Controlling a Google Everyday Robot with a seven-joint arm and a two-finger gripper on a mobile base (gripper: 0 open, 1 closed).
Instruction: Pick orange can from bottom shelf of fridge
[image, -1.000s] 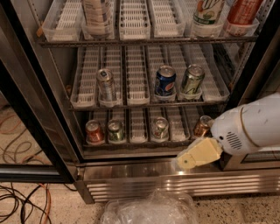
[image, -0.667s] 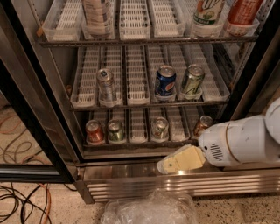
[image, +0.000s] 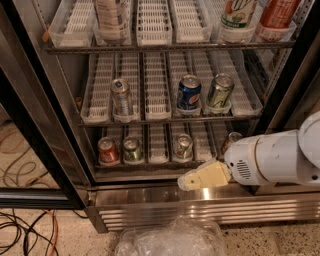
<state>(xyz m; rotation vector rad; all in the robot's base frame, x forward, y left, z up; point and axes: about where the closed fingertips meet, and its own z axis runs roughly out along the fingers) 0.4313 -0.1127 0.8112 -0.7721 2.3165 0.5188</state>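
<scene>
Four cans are standing on the bottom shelf (image: 150, 162) of the fridge (image: 45, 125): red can (image: 107, 150), green can (image: 132, 149), silver can (image: 182, 146), orange can (image: 232, 139). Three more cans (image: 189, 92) are sitting on the rack above (image: 165, 119).

The gripper (image: 187, 181) is hovering before the shelf lip, gripping nothing; the jaws' gap cannot be told. The orange can is standing up-right of the jaws, half hidden behind the wrist (image: 245, 167).

The gripper is reaching further left than a second ago.

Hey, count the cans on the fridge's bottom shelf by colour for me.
red can: 1
green can: 1
silver can: 1
orange can: 1, partly hidden
Total: 4
The gripper hangs just below the bottom shelf, right of centre.
</scene>
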